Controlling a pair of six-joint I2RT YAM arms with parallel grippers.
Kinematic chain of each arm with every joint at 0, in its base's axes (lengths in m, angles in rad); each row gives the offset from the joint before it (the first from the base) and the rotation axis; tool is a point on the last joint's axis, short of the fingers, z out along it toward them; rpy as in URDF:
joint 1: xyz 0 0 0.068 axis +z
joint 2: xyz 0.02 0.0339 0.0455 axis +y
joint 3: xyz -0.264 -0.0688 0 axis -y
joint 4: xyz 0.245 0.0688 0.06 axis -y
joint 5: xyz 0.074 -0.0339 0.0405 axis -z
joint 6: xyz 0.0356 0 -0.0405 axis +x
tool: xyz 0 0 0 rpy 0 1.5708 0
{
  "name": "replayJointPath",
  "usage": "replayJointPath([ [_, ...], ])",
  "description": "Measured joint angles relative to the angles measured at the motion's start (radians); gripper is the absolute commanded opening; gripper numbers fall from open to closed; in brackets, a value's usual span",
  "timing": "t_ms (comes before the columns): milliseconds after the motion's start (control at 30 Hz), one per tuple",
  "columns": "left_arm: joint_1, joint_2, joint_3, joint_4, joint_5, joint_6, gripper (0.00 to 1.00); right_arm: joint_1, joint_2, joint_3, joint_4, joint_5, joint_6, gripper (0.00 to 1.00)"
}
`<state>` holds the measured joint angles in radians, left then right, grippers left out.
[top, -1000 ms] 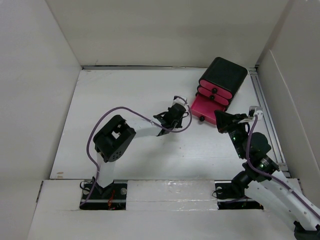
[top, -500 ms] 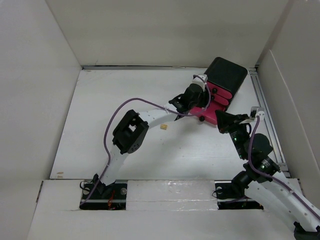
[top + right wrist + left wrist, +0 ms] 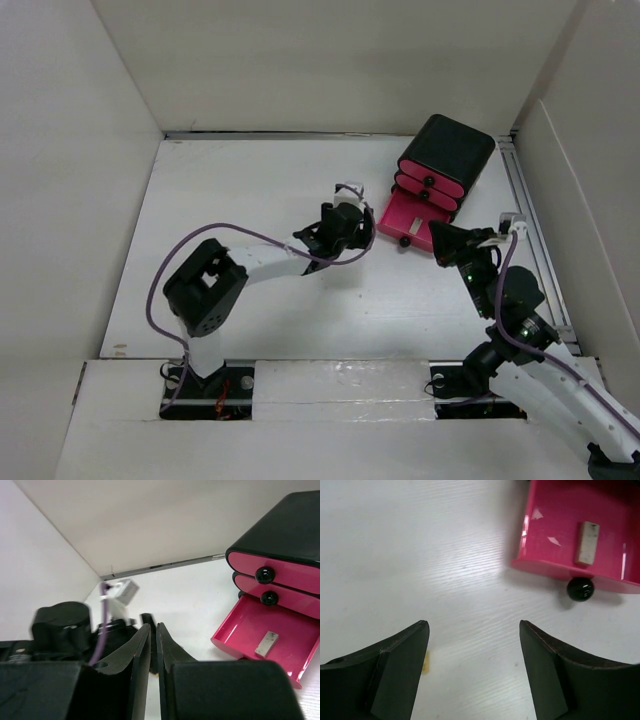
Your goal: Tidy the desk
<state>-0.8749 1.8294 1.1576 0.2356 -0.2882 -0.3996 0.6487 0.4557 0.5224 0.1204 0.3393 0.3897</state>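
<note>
Desk (image 3: 250, 190), long axis left-right (flat)

No text, label, brand, number or sign can be read in any of the views, neither on the desk (image 3: 250, 190) nor on anything that stands on it.
</note>
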Motion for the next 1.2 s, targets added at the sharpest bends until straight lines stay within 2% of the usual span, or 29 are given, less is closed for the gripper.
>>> replayJointPath([
  [133,0.002,-0.132,-0.154,-0.011,-0.094,-0.059,0.74,0.0,0.016,0.0,0.001,-0.006,0.003,0.15],
  [167,0.002,-0.15,-0.188,-0.019,-0.114,-0.077,0.77,0.0,0.021,0.0,0.001,-0.01,0.003,0.16],
  [267,0.002,-0.166,-0.263,-0.042,-0.153,-0.116,0.78,0.0,0.035,0.0,0.001,-0.016,0.003,0.16],
  [500,0.002,-0.111,-0.268,-0.072,-0.187,-0.132,0.73,0.0,0.04,0.0,0.001,-0.026,0.003,0.15],
  [600,0.009,-0.052,-0.241,-0.068,-0.187,-0.126,0.65,0.0,0.034,0.0,0.001,-0.026,0.003,0.16],
  [700,0.029,-0.021,-0.214,-0.043,-0.178,-0.11,0.49,0.0,0.029,0.0,0.002,-0.026,0.004,0.16],
  [833,0.051,-0.007,-0.205,-0.02,-0.159,-0.1,0.21,0.0,0.031,0.0,0.002,-0.026,0.006,0.16],
  [967,0.052,0.0,-0.185,-0.029,-0.148,-0.087,0.06,0.0,0.032,0.0,0.002,-0.026,0.006,0.16],
  [1200,0.039,0.005,-0.134,-0.073,-0.082,-0.072,0.03,0.0,0.042,0.0,0.007,-0.026,0.007,0.16],
])
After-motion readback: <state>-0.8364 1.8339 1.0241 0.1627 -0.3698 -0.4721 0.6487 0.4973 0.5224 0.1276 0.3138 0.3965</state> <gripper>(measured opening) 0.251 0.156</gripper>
